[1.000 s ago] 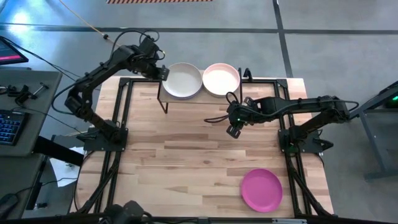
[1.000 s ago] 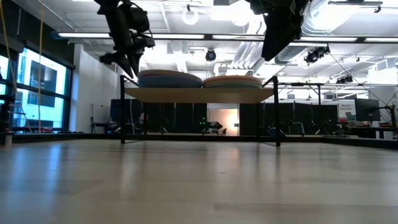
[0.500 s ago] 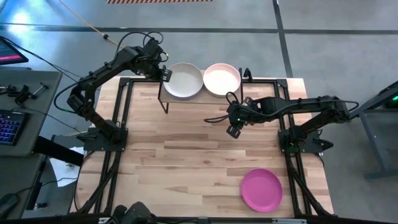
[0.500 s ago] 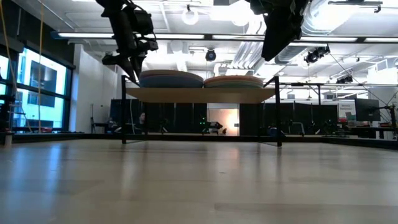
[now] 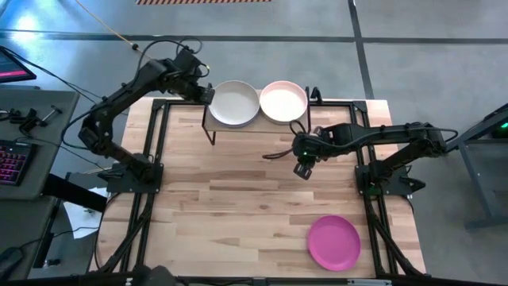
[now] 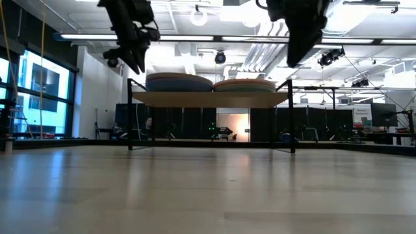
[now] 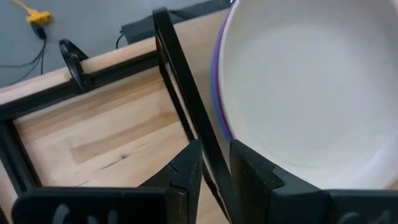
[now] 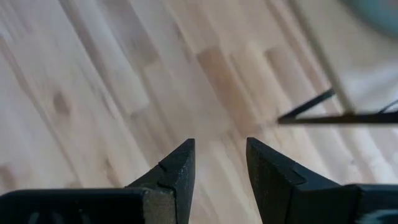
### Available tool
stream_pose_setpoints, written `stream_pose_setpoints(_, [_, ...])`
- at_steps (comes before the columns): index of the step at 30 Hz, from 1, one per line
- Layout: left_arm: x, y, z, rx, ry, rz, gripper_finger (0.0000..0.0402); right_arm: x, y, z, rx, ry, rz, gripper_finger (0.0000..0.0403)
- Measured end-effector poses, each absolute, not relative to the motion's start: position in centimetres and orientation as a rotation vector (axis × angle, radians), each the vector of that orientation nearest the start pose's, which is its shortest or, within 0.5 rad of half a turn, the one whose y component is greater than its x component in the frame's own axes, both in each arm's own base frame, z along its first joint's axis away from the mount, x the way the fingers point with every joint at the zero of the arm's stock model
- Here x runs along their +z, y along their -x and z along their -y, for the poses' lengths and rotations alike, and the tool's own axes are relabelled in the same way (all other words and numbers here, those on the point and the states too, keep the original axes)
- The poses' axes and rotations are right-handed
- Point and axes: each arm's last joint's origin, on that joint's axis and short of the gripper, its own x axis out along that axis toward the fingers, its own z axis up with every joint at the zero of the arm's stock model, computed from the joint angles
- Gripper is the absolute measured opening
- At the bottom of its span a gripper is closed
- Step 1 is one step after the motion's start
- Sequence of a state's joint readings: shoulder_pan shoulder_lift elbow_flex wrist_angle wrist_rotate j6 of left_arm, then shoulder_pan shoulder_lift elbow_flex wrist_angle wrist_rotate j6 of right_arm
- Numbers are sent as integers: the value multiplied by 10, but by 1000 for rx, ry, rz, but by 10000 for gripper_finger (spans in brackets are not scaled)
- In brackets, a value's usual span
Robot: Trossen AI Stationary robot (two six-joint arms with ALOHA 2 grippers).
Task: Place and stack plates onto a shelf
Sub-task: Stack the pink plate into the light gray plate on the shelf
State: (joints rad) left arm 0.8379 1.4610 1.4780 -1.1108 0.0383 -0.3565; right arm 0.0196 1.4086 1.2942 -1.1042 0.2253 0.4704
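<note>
The shelf (image 5: 213, 123) stands at the table's far middle on black legs and carries two stacks of plates. The left stack has the cream plate (image 5: 234, 103) on top, with a purple rim (image 7: 217, 93) under it. The right stack has the pale pink plate (image 5: 282, 101) on top. The magenta plate (image 5: 334, 242) lies flat on the table at the near right. My left gripper (image 5: 208, 93) hovers just left of the cream stack, its fingers (image 7: 214, 168) narrowly open and empty. My right gripper (image 5: 303, 169) is open and empty above the bare table (image 8: 112, 93), in front of the shelf's right end.
In the low view both stacks (image 6: 180, 82) (image 6: 245, 85) sit on the shelf top (image 6: 208, 99), with both grippers above its height. Black frame rails (image 5: 159, 143) run along the table's left and right sides. The table's middle (image 5: 238, 206) is bare wood.
My left gripper went a little toward the cream stack, then drew back toward the table's left and rose. My right gripper has shifted slightly toward the table's right edge. The plates stay where they were.
</note>
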Motion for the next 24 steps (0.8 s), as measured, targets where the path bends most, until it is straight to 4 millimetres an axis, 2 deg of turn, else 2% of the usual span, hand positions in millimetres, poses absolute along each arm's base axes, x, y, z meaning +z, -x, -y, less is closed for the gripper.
stream_pose_setpoints(4, [361,-177,-194,892,762,-830,72,303,-255,-2,-390,-283,-1225,124])
stream_pose_setpoints(10, [378,-175,-164,786,733,-790,72,301,-247,-19,-145,-214,-1357,124])
stream_pose_setpoints(18, [390,-183,-122,637,647,-804,72,301,-242,-51,75,-17,-1371,124])
stream_pose_setpoints(24, [391,-194,-98,532,592,-829,72,301,-236,-75,106,-15,-1377,124])
